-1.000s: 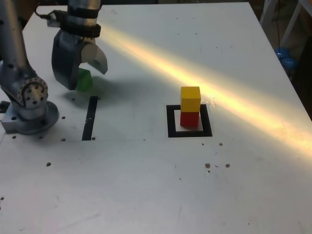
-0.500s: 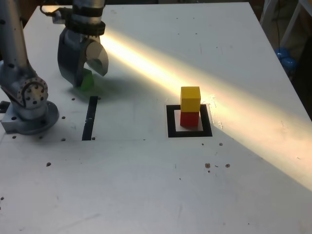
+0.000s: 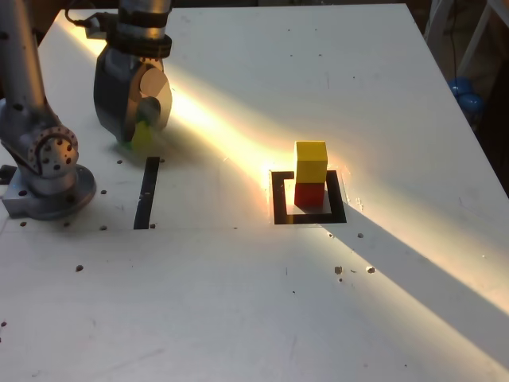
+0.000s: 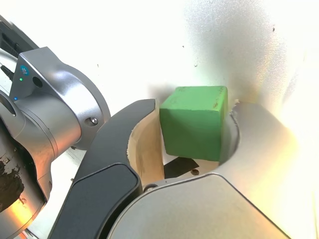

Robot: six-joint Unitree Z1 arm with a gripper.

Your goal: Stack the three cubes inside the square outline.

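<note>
1. Upper left of the exterior view, my gripper has its jaws clamped on the green cube, mostly hidden there.
2. Right of centre, the yellow cube sits atop the red cube inside the square outline, its far edge hidden.

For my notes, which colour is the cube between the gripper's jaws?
Green. The green cube shows best in the wrist view; the gripper closes on it.
</note>
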